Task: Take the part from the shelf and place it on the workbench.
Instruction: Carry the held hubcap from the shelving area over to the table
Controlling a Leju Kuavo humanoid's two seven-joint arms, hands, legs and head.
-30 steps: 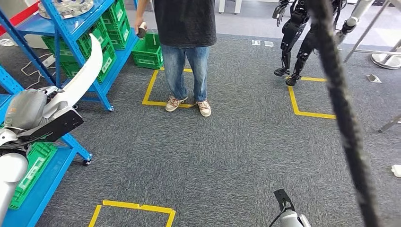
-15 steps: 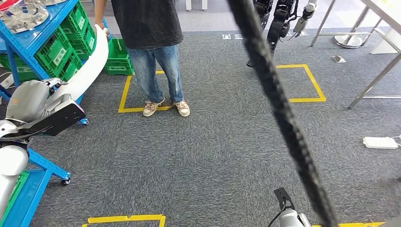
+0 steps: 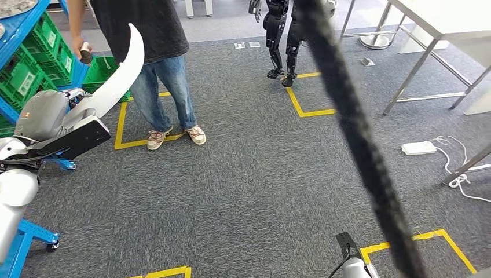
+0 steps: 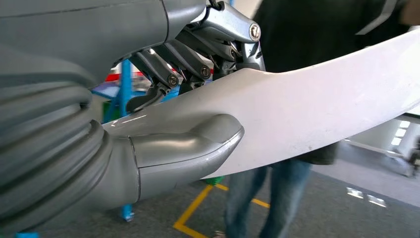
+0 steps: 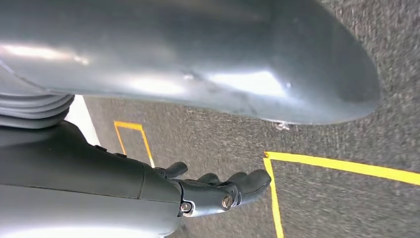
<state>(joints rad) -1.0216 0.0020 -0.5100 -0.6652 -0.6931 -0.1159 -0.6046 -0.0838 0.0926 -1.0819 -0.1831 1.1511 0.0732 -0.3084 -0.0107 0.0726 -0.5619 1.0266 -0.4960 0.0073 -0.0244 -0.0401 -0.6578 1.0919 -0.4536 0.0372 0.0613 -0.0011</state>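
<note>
1. The whole head view has swung since the earlier pictures: the blue shelf [image 3: 23, 23] now sits at the edge and a table [image 3: 446, 17] has come in, so the robot is turning toward placement.
2. Left hand [image 4: 198, 89] clamps the white curved part [image 3: 118, 78], carried aloft.
3. Right hand [image 5: 218, 191] hangs empty, apparently loosely curled.
4. Green crates [image 3: 35, 58] on the shelf: contents unclear.

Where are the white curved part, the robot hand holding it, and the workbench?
white curved part [image 3: 118, 78], head view, middle of its blade.
left robot hand [image 4: 198, 59], left wrist view, fingers over the part.
workbench [image 3: 446, 17], head view, tabletop.
</note>
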